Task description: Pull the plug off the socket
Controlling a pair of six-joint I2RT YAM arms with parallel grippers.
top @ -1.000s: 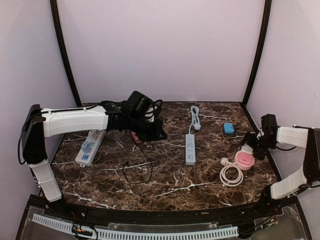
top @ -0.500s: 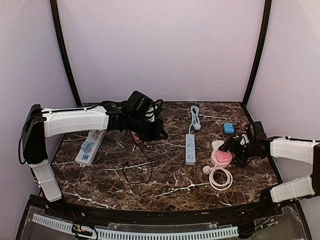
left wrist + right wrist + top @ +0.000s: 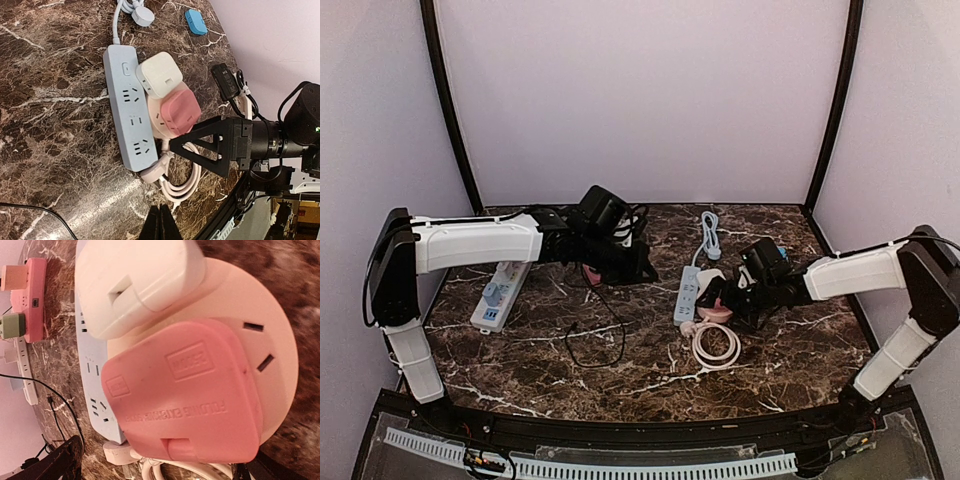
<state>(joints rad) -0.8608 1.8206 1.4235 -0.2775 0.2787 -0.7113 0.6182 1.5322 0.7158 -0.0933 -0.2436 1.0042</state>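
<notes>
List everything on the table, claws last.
pale blue power strip: one, pale blue, centre
round socket: one, cream, beside that strip
pink plug: one, pink, in round socket
white plug: one, white, in round socket
coiled cable: one, white, beside round socket
blue adapter: one, blue, far right
white power strip: one, white, left side
pink power strip: one, pink, back left
black cable: one, black, left of centre
left claw: one, black, shut, left of centre
right claw: one, black, open, at round socket

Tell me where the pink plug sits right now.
The pink plug sits in the round cream socket beside the white plug, right of the blue power strip in the left wrist view, right of centre from above.
</notes>
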